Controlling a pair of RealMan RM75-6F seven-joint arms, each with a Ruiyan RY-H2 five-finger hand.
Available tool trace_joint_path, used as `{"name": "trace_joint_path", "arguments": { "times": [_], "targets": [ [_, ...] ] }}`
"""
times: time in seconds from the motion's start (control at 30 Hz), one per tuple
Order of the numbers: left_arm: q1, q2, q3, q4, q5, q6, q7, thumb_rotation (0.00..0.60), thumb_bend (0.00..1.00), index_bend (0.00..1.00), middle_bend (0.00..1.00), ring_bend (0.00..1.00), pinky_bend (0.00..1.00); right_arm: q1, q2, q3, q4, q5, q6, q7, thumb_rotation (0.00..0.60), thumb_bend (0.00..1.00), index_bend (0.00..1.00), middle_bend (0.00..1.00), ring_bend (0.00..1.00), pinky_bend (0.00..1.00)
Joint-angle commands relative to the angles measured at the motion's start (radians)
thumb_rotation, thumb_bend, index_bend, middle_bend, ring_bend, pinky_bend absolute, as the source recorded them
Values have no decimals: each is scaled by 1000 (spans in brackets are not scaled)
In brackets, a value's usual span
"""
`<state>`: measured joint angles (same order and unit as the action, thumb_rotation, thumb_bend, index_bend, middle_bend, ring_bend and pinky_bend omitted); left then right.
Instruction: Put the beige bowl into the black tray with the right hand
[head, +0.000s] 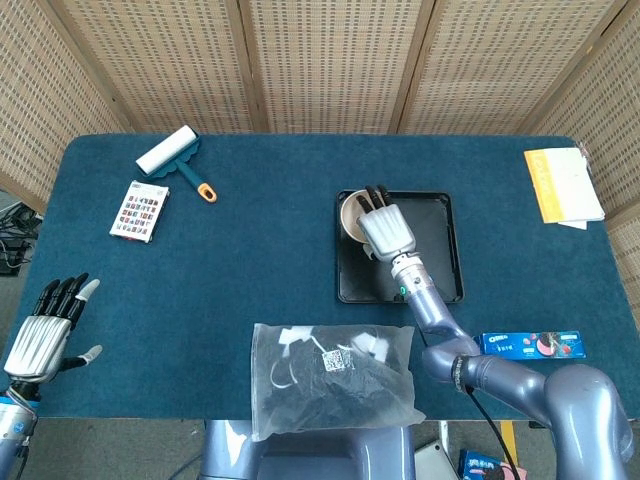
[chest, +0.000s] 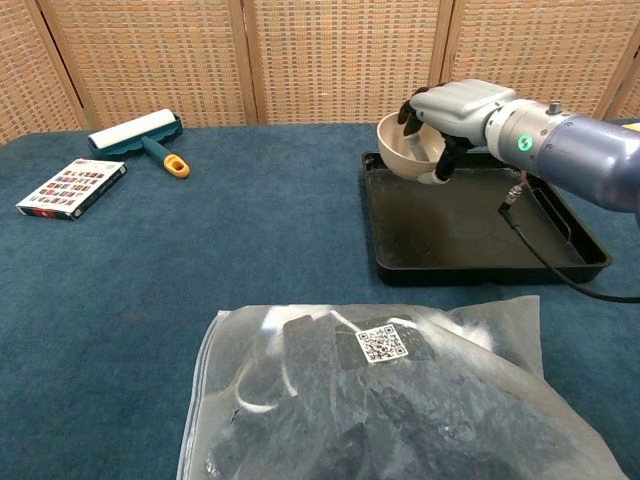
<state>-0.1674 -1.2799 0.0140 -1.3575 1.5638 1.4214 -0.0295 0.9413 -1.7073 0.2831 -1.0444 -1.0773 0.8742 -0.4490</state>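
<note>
Right hand (head: 385, 230), silver with black fingers: centre of the head view, fingers curled over the rim and into the beige round bowl (head: 353, 213), thumb against its outer wall in the chest view; the hand grips the bowl.

Beige round bowl: held over the upper-left corner of the shallow black square tray (head: 432, 280); in the chest view it appears tilted and raised above the tray's far-left corner, though whether its base touches the tray cannot be told.

Left hand (head: 42, 331), silver with black fingers: lower left of the head view, at the table's edge, fingers spread, holding nothing.

Dark blue cloth-covered table (head: 250, 250): bears all items.

Clear plastic bag of dark material with a QR label (head: 330, 378): bottom centre, near the table's front edge.

White lint roller with teal frame and orange-tipped handle (head: 174, 158): upper left.

Small white box with coloured print (head: 139, 210): just below the roller.

Yellow and white papers (head: 563, 186): upper right.

Blue biscuit packet (head: 530, 345): lower right.
</note>
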Motion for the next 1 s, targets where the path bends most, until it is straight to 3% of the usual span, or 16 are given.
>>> {"name": "trace_joint_path", "arguments": {
  "times": [0.03,0.43,1.0],
  "targets": [
    [0,-1,2,-2,3,0,4,600,180,0,0,0,0,-22,15,-18,-5,9,7,-8,600,485,688,226,0,101],
    [-1,-3,4,-2,7,-1,11,600,180,0,0,0,0,-69,36,-64,-15,29,6,-44,600,480,688,218,0,86],
    [-1,-3,9,2,13,-3,6,600,181,0,0,0,0,-83,44,-83,-32,112,-30,-138,600,424,668,182,0,63]
  ]
}}
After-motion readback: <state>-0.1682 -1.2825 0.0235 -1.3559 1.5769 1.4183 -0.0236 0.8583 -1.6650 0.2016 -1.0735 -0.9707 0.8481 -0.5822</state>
